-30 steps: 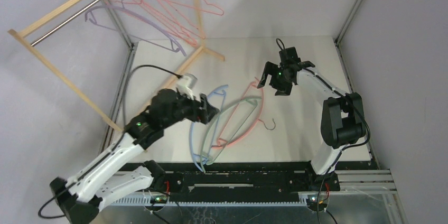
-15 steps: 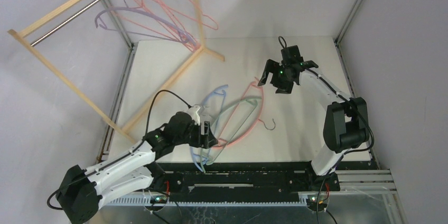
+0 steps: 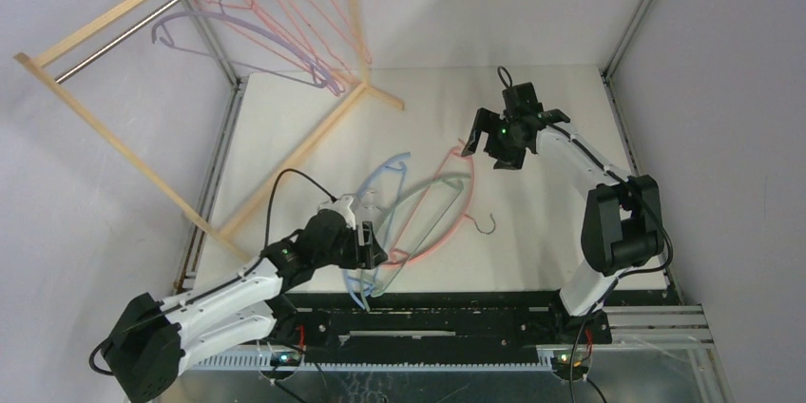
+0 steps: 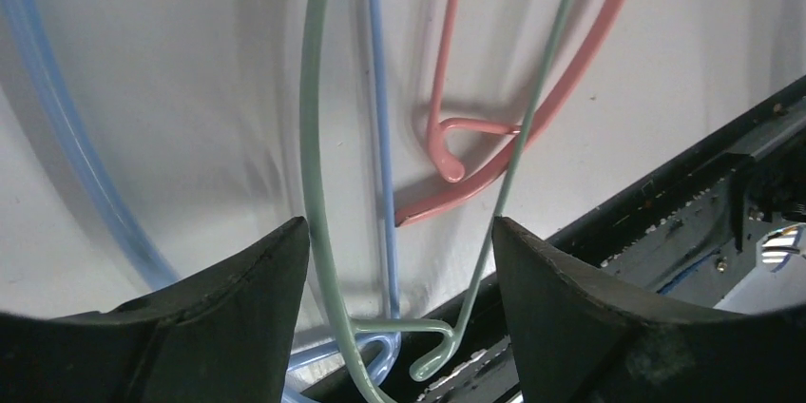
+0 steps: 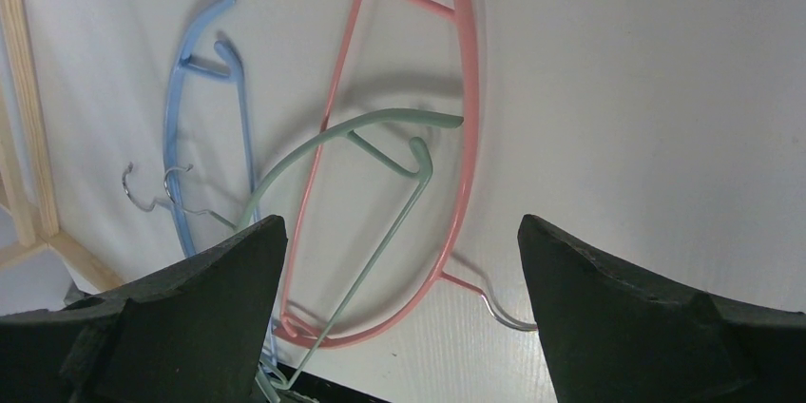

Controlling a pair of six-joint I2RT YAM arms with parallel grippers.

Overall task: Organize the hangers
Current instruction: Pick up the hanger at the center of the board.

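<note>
Straddling the green hanger [image 4: 306, 108] near the desk's front edge, the left pincer [image 3: 369, 249] has its jaws spread, one either side of the hanger's two thin bars, and grips nothing yet. That placement looks chosen so that closing would catch the green one alone. It rides on top of the heap there, while the blue hanger [image 5: 169, 137] and the pink hanger [image 5: 473, 89] run beneath or beside it. The right pincer [image 3: 502, 142] hovers over the far tip of the pink hanger, jaws spread wide and empty, apparently waiting its turn or ready to steady the pile.

Three thick hangers lie on the desk [image 3: 561, 222], one blue, one green and one pink, overlapped like nested arcs. Their metal hooks point different ways, so lifting one is likely to drag a neighbour. These three are what remains to be sorted.

Up at the far left, the wooden rack [image 3: 114, 7] carries a single metal rod [image 3: 133, 27]. On it hang one lilac hanger [image 3: 318, 78] and a cluster of thin pink-red wire hangers [image 3: 314, 18]. The wires cross each other too much to count surely, though at least three seem to be present. Hanging them by their hooks keeps them in a row along the rod, which is presumably where the desk's three belong.
</note>
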